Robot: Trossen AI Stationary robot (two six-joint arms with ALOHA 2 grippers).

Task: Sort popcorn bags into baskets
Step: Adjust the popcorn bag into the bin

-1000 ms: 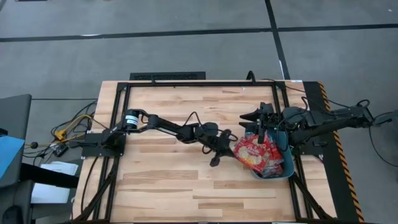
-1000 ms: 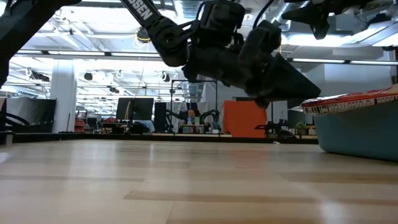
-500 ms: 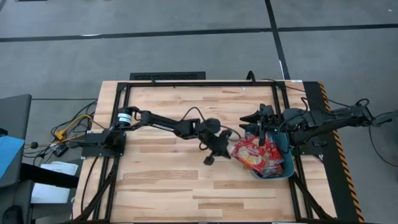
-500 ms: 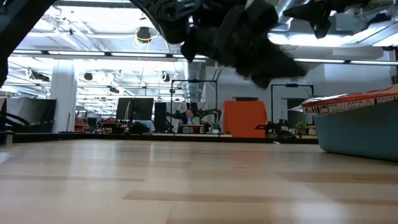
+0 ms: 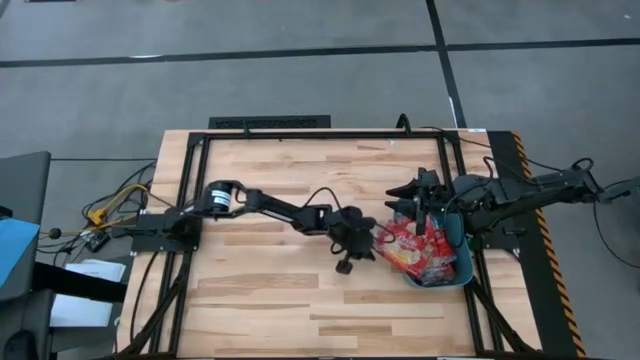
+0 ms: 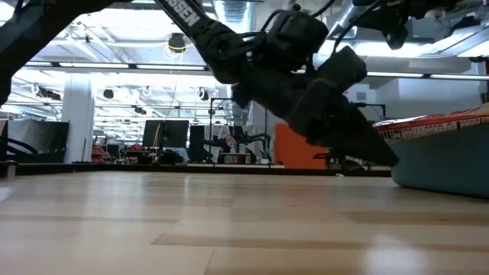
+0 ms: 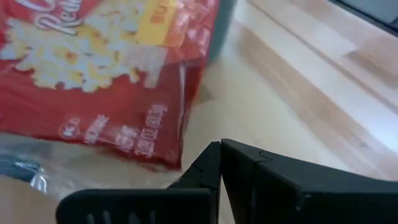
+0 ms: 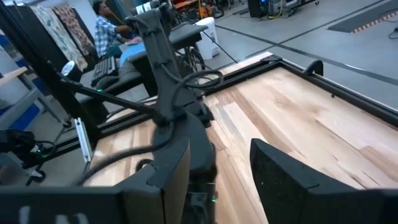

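From above, the left arm stretches across the table, its closed left gripper (image 5: pixel 356 243) beside the popcorn bags (image 5: pixel 420 250) heaped in the teal basket (image 5: pixel 462 268). The right gripper (image 5: pixel 412 196) hovers open, empty, over the basket's far edge. Left wrist view: shut fingers (image 7: pixel 249 180) near a bag (image 7: pixel 99 74).

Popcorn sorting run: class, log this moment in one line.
left gripper: shut, empty, beside basket | right gripper: open, above basket | popcorn bags: piled in basket

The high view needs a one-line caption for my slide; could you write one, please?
Left gripper, shut, reaches the teal basket piled with red popcorn bags; open right gripper hovers beside its far end.
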